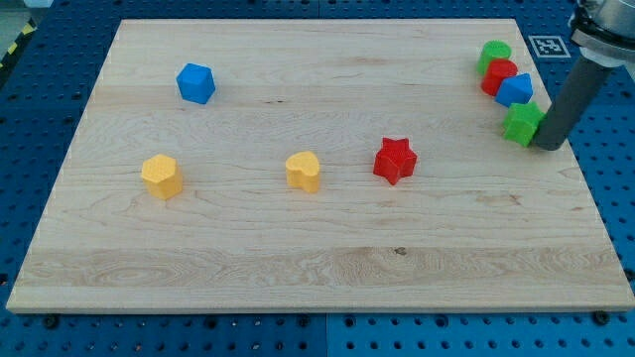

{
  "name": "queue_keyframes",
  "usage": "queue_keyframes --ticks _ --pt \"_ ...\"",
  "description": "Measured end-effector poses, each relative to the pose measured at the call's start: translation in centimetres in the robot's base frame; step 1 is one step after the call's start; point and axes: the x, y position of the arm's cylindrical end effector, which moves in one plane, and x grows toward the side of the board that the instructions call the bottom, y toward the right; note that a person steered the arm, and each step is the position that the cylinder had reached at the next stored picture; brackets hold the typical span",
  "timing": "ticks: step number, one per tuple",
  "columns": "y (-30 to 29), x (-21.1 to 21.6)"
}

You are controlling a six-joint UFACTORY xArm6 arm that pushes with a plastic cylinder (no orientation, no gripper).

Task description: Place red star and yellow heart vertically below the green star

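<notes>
The red star (pixel 395 160) lies right of the board's middle. A yellow block (pixel 304 171), perhaps the heart, lies to its left. A second yellow block (pixel 161 176) lies further left; I cannot tell their shapes for sure. The green star (pixel 522 124) sits near the board's right edge, at the lower end of a column of blocks. My tip (pixel 549 147) rests right beside the green star, on its right side, seemingly touching it. It is far from the red star and both yellow blocks.
Above the green star, in a tight column, sit a blue block (pixel 515 90), a red block (pixel 499 75) and a green block (pixel 495 54). A blue cube (pixel 195 83) lies at the upper left. The board's right edge (pixel 585 178) is close to my tip.
</notes>
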Motion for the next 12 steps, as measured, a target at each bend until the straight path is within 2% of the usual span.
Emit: queue_keyframes --ticks 3,4,5,7,8,9,11,12 --pt "-1.3 -1.6" --pt "-1.4 0.6" --pt "-4.1 2.1" --pt "-14.6 -0.2" --pt "-19.0 0.3" --pt "-19.6 3.4" --pt "-23.5 6.9" --pt "-22.0 8.9"
